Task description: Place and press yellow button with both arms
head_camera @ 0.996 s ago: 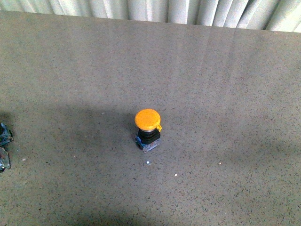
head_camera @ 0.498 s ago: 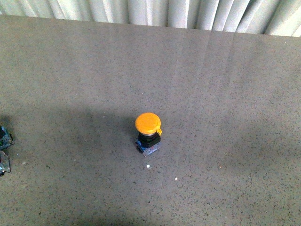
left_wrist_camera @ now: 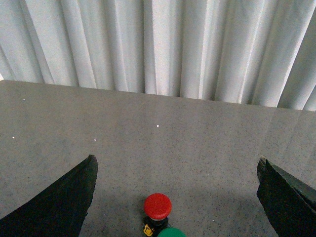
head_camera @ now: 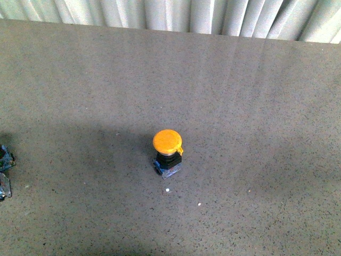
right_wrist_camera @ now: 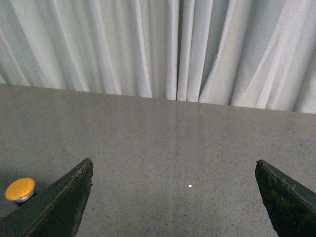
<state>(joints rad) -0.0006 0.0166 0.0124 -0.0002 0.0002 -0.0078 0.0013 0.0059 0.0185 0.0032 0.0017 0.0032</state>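
The yellow button (head_camera: 167, 142) stands upright near the middle of the grey table, its orange-yellow cap on a black body with a small blue and clear base. Neither arm shows in the front view. In the right wrist view the yellow button (right_wrist_camera: 19, 189) sits off to one side, outside the open right gripper (right_wrist_camera: 174, 162), partly behind one dark finger (right_wrist_camera: 64, 205). The left gripper (left_wrist_camera: 176, 159) is open over bare table, with nothing between its fingers (left_wrist_camera: 289, 197).
A red button (left_wrist_camera: 158, 206) and the edge of a green cap (left_wrist_camera: 171, 232) sit close below the left gripper. Blue-grey bits (head_camera: 4, 158) lie at the table's left edge. A white curtain (head_camera: 170, 13) hangs behind the far edge.
The front view has shifted slightly, showing more curtain and the yellow button a little lower in the picture. The button has not moved on the table.
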